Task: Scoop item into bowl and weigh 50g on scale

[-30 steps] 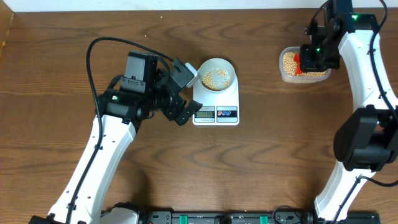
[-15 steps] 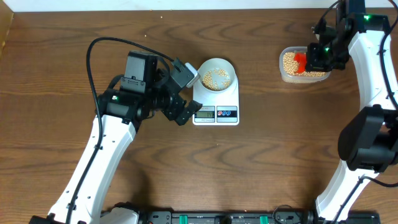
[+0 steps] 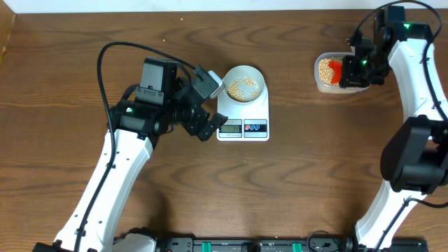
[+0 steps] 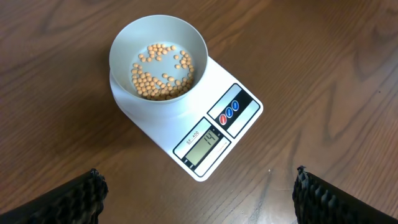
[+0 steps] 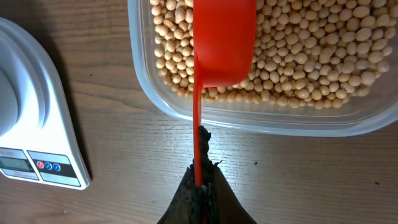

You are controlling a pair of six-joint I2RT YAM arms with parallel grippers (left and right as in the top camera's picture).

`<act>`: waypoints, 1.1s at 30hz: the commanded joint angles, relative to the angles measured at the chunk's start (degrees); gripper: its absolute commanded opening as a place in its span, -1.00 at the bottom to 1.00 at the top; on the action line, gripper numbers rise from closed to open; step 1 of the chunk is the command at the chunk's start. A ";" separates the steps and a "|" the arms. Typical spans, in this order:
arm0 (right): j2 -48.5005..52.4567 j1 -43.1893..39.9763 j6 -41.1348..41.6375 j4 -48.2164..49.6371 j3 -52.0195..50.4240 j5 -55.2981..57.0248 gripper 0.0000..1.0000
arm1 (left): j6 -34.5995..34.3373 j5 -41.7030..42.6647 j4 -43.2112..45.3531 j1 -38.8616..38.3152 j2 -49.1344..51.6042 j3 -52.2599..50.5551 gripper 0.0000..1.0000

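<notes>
refill step, bowl short of 50g

overhead: r claw (image 3: 348, 68) over tub (image 3: 318, 77); l claw (image 3: 210, 106) wide, empty, by scale (image 3: 243, 112).
l wrist: bowl (image 4: 168, 31) on scale, few soybeans (image 4: 158, 74), reads 14.
r wrist: claw pinching red scoop (image 5: 224, 43) handle, over tub's beans; next: dip, fill.

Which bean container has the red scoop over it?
The clear tub: the right gripper holds the scoop over its beans; the bowl on the scale has none.

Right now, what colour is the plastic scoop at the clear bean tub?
Orange-red scoop; clearest in the right wrist view.
</notes>
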 commanded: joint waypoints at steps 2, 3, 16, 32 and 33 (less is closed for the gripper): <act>0.79 -0.79 -0.70 0.59 -0.83 -1.99 -0.97 | 0.33 0.70 0.00 -0.07 -0.02 -0.28 0.96; 0.79 -0.96 -0.70 0.70 -0.83 -2.58 -0.97 | 0.33 0.72 0.00 -0.07 -0.02 -0.28 0.96; 0.81 -2.95 -0.72 0.68 -0.85 -6.97 -0.97 | 0.33 0.72 0.00 -0.07 -0.02 -0.28 0.96; 0.81 -5.60 -2.23 -0.02 -0.90 -11.52 -0.98 | 0.33 0.72 0.00 -0.07 0.00 -0.28 0.96; 0.81 -5.77 -2.27 -0.07 -0.90 -11.54 -0.97 | 0.33 0.72 0.00 -0.07 0.00 -0.28 0.96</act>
